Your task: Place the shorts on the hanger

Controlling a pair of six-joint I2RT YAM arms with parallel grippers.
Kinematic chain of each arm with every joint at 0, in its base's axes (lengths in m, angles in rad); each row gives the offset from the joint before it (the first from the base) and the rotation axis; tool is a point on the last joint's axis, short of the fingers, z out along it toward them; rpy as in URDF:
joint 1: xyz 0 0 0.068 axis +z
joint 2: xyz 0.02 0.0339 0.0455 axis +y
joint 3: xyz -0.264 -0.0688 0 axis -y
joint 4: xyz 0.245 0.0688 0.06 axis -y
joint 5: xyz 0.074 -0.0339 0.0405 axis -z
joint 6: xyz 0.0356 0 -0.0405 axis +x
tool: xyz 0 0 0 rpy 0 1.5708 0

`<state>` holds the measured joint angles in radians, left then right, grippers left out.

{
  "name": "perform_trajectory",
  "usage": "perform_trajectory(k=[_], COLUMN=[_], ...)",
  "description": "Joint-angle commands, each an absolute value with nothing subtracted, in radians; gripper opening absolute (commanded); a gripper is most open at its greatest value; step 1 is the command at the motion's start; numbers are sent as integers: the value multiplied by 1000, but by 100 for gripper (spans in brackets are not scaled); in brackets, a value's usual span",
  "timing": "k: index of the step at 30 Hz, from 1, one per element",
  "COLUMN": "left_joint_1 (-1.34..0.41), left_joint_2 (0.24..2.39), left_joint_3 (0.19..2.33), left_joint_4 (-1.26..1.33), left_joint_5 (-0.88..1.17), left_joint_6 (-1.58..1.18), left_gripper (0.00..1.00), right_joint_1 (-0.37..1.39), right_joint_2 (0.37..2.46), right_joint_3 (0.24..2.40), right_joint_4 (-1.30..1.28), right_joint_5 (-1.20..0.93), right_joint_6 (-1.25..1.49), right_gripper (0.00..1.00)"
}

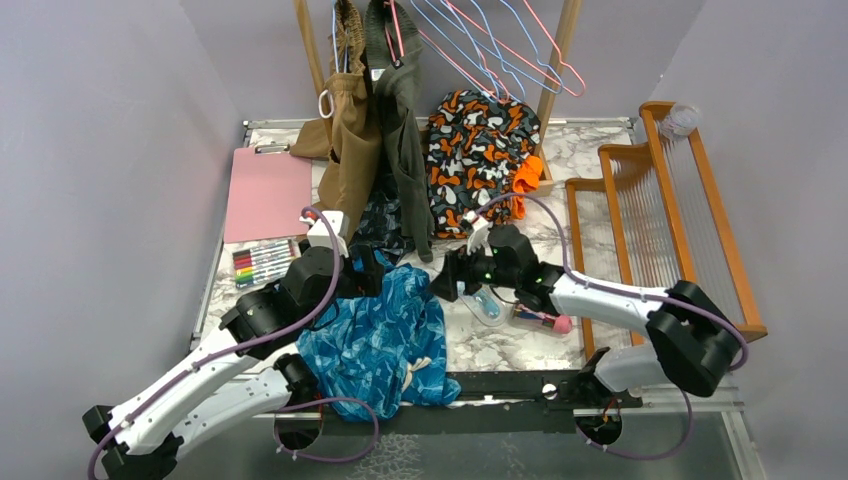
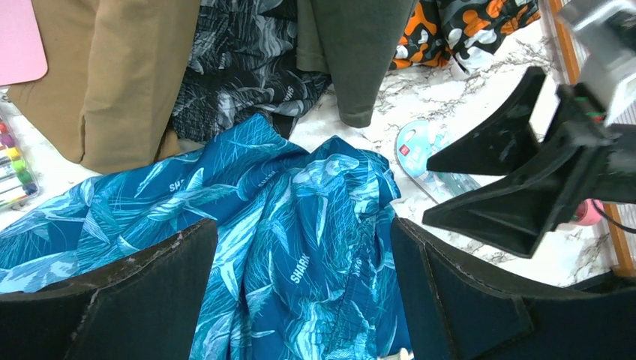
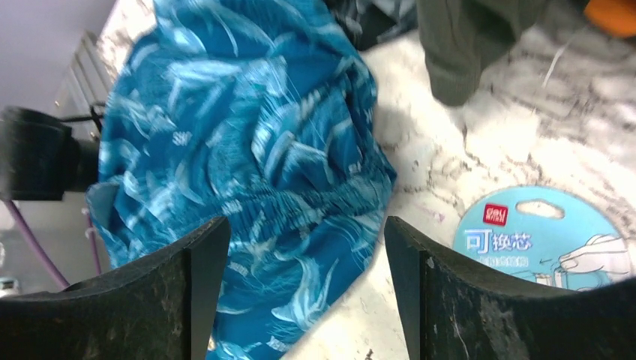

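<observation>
The marbled table (image 1: 600,150) is lying under a clutter of clothes, and the shorts (image 1: 370,340) are sprawling crumpled at its near edge, between my two arms. I am holding my left gripper (image 2: 304,300) over them, fingers spread wide and gripping nothing. My right gripper (image 3: 300,292) is hovering at their right edge, jaws likewise apart and empty. The hanger (image 1: 470,46) is hanging on the wooden rack (image 1: 555,60) at the back, well apart from the shorts, among pink hangers (image 1: 560,70)
</observation>
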<state>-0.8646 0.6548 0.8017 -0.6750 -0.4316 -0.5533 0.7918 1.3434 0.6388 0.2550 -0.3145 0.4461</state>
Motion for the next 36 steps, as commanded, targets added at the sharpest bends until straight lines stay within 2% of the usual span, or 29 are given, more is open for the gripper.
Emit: perform_trajectory(k=[1, 7, 16, 18, 22, 24, 25, 31, 36], left_joint_1=[-868, -868, -867, -867, -867, -867, -867, -867, -867], left_joint_2=[654, 633, 616, 622, 633, 633, 633, 652, 680], left_joint_3=[792, 791, 790, 792, 796, 805, 816, 905, 922], left_joint_4=[-656, -662, -689, -689, -691, -697, -703, -731, -675], left_joint_5=[-378, -361, -351, -351, -345, -350, -355, -417, -467], left_joint_6=[-546, -544, -559, -560, -561, -561, -553, -476, -468], left_gripper=[88, 88, 88, 88, 88, 87, 87, 88, 94], right_joint_1=[790, 790, 791, 791, 791, 791, 792, 790, 787], right_joint_2=[1410, 1569, 1693, 1706, 1685, 1629, 1586, 1257, 1079], right_joint_3=[601, 670, 696, 699, 688, 683, 682, 721, 839], right_joint_4=[411, 462, 491, 498, 510, 481, 445, 84, -244], right_joint_5=[-404, -440, -486, -493, -462, -424, -395, -113, 80], right_joint_6=[431, 412, 427, 432, 448, 454, 456, 439, 436], right_gripper=[79, 79, 70, 60, 28, 7, 2, 1, 1])
